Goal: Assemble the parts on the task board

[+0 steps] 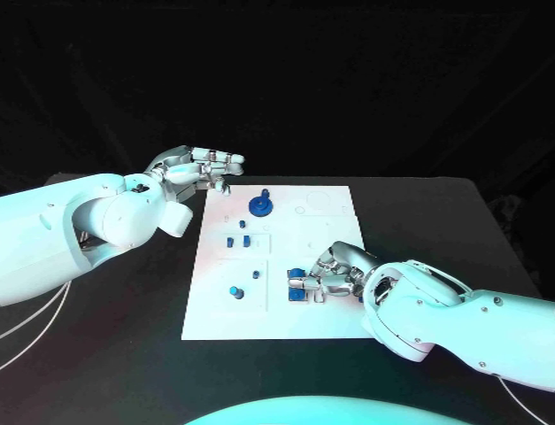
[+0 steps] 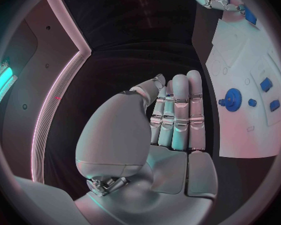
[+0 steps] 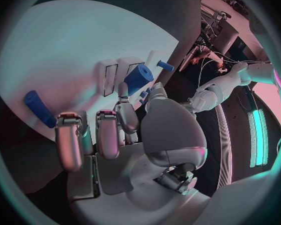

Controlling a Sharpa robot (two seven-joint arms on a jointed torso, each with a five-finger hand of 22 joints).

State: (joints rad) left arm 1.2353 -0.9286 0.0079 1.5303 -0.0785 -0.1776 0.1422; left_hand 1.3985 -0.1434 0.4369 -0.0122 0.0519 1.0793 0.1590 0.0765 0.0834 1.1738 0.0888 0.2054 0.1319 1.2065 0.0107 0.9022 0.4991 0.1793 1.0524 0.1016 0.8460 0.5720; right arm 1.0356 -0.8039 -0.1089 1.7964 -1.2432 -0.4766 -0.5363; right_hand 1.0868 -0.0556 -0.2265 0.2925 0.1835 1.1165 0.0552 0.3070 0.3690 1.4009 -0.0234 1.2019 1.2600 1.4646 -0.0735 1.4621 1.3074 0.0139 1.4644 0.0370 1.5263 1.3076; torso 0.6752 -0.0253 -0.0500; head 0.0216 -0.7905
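Note:
The white task board (image 1: 283, 310) lies mid-table. On it stands a blue gear (image 1: 262, 206) at the far end, and several small blue parts (image 1: 239, 240) lie along its left half. My right hand (image 1: 335, 276) hovers over the board's near right part, fingers curled, and pinches a blue cylindrical part (image 3: 138, 78) between thumb and a finger. A blue peg (image 3: 39, 108) lies on the board beside its outer fingers. My left hand (image 1: 201, 166) hovers off the board's far left corner, fingers (image 2: 178, 115) straight and together, holding nothing. The left wrist view shows the gear (image 2: 233, 100) and the board (image 2: 240, 60).
The black table (image 1: 404, 212) surrounds the board on all sides. A small blue peg (image 3: 165, 65) lies on the board past the right hand. Outlined slots (image 1: 313, 205) mark the board's far right corner.

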